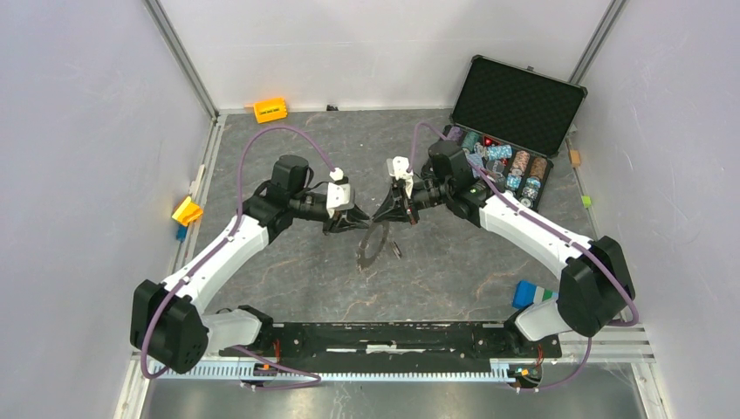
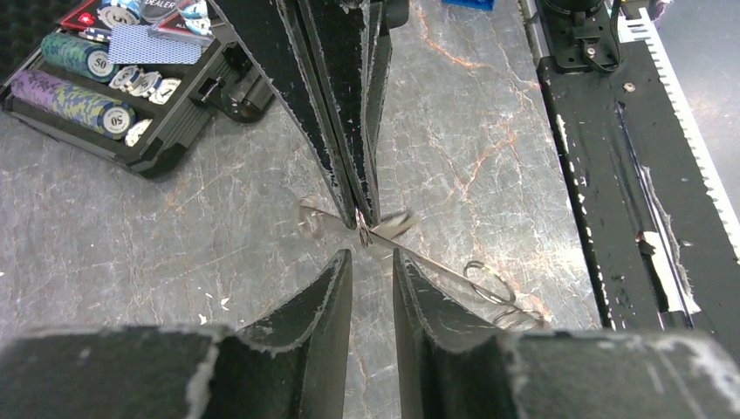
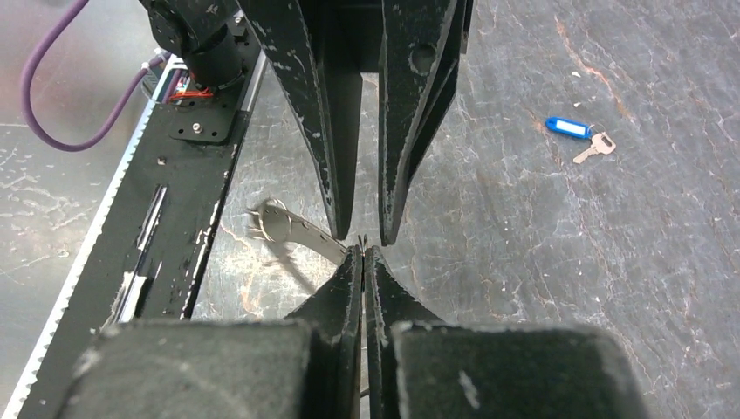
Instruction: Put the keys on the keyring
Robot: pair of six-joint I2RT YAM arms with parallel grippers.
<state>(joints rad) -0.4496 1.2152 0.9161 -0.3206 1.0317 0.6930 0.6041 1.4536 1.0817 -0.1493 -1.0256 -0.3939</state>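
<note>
Your right gripper [image 3: 363, 253] clamps the keyring [image 3: 297, 230]; your left gripper [image 2: 371, 260], narrowly parted, faces it; key [image 3: 572, 129] at two o'clock.

Your keyring [image 1: 373, 243] is silvery-grey, your table [image 1: 297, 275] dark grey marble veined rust-orange, the key [image 3: 596, 147] silver with a blue tag, the far-left block [image 1: 270, 110] orange.

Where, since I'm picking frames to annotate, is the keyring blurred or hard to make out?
Right wrist: the keyring is a soft grey band with a shadow beneath, while the blue-tagged key is crisp. Left wrist: it is edge-on, a thin line, smeared at mid-frame. Top external: small and dark, no detail.
</note>
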